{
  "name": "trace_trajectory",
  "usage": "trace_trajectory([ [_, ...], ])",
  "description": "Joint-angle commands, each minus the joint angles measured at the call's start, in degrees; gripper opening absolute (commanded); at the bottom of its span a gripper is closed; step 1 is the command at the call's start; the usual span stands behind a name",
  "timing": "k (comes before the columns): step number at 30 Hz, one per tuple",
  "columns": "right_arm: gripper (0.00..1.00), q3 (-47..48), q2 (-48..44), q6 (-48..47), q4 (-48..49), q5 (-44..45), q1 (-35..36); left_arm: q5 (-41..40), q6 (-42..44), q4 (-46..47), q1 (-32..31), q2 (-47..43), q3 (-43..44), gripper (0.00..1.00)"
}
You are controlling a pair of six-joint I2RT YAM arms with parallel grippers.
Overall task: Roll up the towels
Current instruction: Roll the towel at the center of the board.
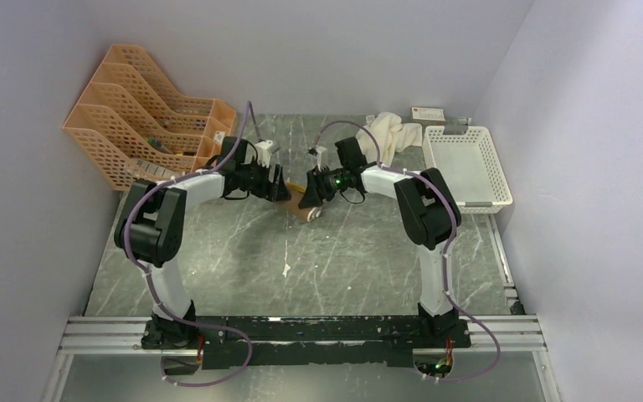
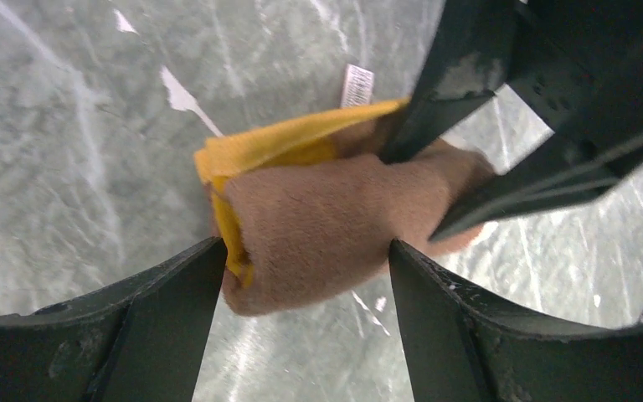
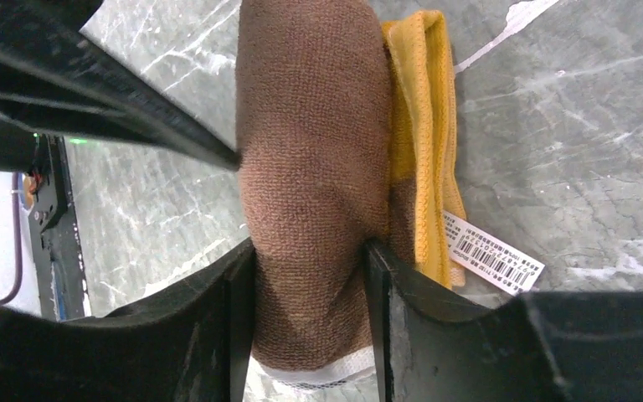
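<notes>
Right claw (image 3: 310, 260) is clamping down on the brown towel (image 3: 314, 167), its two fingers (image 3: 218, 327) squeezing the roll so that the cloth is bulging out above them. Left claw (image 2: 306, 251) is wide open around the same roll at the opposite end, its fingers (image 2: 163, 322) not clamping the cloth. This towel is lying as a short fat roll near the middle of the table (image 1: 343, 260), a little toward 12 o'clock. In the top view its long axis is running roughly from 9 to 3 o'clock, from one claw to the other, though the claws are hiding most of it. In the right wrist view the roll is pointing 12 to 6 o'clock, with its mustard-yellow side peeking out along the 3 o'clock edge and a white barcode label (image 3: 494, 255) sticking out there. Both arms are reaching forward and bending inward, the left from 9 o'clock and the right from 3 o'clock, with their wrists nearly meeting. The cream-white towel (image 1: 389, 134) is lying crumpled at about 1 o'clock, just beside a white basket (image 1: 467, 167). An orange file rack (image 1: 146, 109) is standing at 10 o'clock. Both are sitting well apart from the claws.
</notes>
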Motion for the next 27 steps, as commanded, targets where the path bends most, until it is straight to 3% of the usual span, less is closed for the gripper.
trace_trajectory([
  [1,0.50,2.50,0.80,-3.69,-4.57,2.36,-0.12,-4.61,-0.34,1.00,-0.02,3.24,4.09,0.83],
  [2,0.53,2.87,0.32,-4.28,-5.26,3.83,-0.10,-5.23,-0.29,0.58,0.03,4.08,4.71,0.82],
  [4,0.68,3.49,-0.86,-6.90,-7.48,7.04,0.34,-6.45,-0.21,-0.47,-0.01,5.68,6.00,0.82],
  [7,0.74,3.24,-3.87,-10.31,-9.03,12.69,1.30,-7.36,-0.05,-1.76,-0.01,7.84,8.07,0.82],
  [8,0.93,2.48,-5.19,-10.98,-8.70,15.19,1.64,-7.34,-0.09,-1.86,-0.01,8.22,8.41,0.82],
  [9,0.99,1.31,-7.32,-11.79,-8.20,17.73,1.96,-7.50,-0.07,-1.89,-0.02,8.42,8.64,0.82],
  [16,1.00,-7.86,-19.15,-23.33,-4.15,39.01,10.02,-8.59,0.65,-3.64,-0.02,10.54,10.60,0.82],
  [20,1.00,-12.71,-22.57,-28.84,-0.10,42.19,14.80,-8.76,0.60,-4.18,-0.02,11.38,11.39,0.82],
  [27,1.00,-9.64,-18.38,-33.29,-1.64,48.63,19.45,-7.24,1.32,-7.35,-0.02,14.75,15.40,0.82],
])
